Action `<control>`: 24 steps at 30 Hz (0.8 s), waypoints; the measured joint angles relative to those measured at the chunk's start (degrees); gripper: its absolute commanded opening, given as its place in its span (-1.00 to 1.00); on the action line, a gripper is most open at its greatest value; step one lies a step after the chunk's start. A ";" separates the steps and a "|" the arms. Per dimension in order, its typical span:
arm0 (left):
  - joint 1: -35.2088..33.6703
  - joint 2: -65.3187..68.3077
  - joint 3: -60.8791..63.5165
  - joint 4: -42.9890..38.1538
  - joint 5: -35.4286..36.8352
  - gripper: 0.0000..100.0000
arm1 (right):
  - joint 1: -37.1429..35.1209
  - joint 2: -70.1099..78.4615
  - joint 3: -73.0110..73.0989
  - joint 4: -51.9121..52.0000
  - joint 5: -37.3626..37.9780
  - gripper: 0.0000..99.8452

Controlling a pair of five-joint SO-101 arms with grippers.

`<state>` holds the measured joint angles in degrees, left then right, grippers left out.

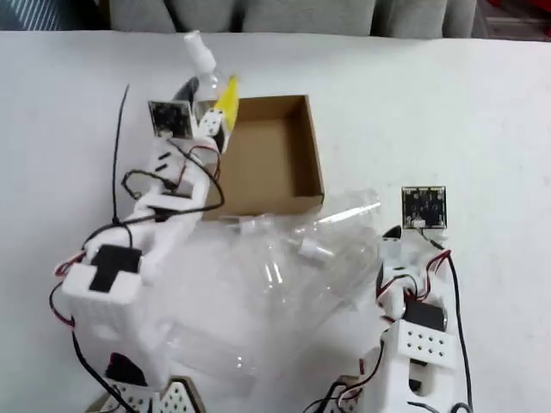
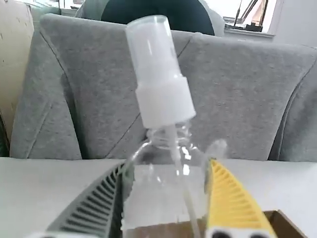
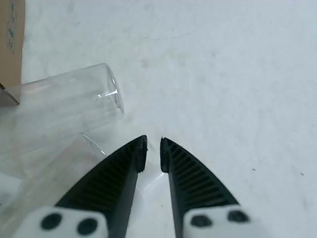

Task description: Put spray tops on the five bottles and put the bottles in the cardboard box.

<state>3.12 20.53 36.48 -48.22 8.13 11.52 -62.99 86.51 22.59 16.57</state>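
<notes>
- A white desk (image 1: pixel 482 103) runs back to a grey sofa (image 2: pixel 247 99). The open cardboard box (image 1: pixel 275 155) sits mid-desk.
- The left pincer (image 2: pixel 168 168) is clenched on a clear bottle (image 2: pixel 163 198), with a grey finger and a yellow one on either side of its shoulder. It holds the bottle up at the box's far left corner, about over the rim.
- The spray top (image 2: pixel 158 84) is on: a white collar under a clear cap, with the dip tube running down inside. Neck threads show below the collar and the top leans a little, so it may not be screwed fully home.
- I judge the step in hand to be boxing this capped bottle, likely the first of the five to go in.
- The next move calls for bringing the bottle in over the box's floor, lowering it and letting go. The walls are low, so a tall bottle set upright could tip, and laying it down seems safer.
- Loose bottles (image 1: pixel 293 249), clear and overlapping, lie heaped against the box's near wall.
- The right pincer (image 3: pixel 152 148) hangs off the box's near right corner, just beside the heap. Its black fingers are all but closed on nothing.
</notes>
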 measured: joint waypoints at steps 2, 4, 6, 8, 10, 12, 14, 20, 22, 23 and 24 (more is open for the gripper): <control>0.00 1.93 0.00 -3.25 0.00 -0.94 | 0.00 0.00 0.00 0.00 0.00 -0.95; 0.00 3.87 -0.53 -5.98 0.00 -0.94 | 0.00 0.00 0.00 0.00 0.00 -0.95; 0.00 5.71 -1.93 -7.12 0.00 -0.94 | 0.00 0.00 0.00 0.00 0.00 -0.95; 0.00 7.21 -3.34 -7.65 0.00 -0.94 | 0.00 0.00 0.00 0.00 0.00 -0.95; -0.09 8.70 -4.48 -7.65 0.00 -0.94 | 0.00 0.00 0.00 0.00 0.00 -0.95; -0.18 9.85 -5.10 -7.65 0.00 -0.94 | 0.09 0.00 0.00 0.00 0.00 -0.95; -0.18 10.64 -5.71 -7.65 0.00 -0.94 | 0.26 0.00 0.00 0.00 0.00 -0.95; -0.26 12.04 -6.59 -7.65 0.00 -0.94 | 0.18 0.00 0.00 0.00 0.00 -0.95; -0.26 12.40 -6.59 -7.65 0.00 -0.94 | 0.18 0.00 0.00 0.00 0.00 -0.95; -0.26 12.75 -6.59 -7.65 0.00 -0.94 | 0.18 0.00 0.00 0.00 0.00 -0.95; -0.26 13.01 -6.59 -7.65 0.00 -0.94 | 0.18 0.00 0.00 0.00 0.00 -0.95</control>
<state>2.86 33.54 29.89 -55.87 8.13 11.69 -62.99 86.51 22.59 16.57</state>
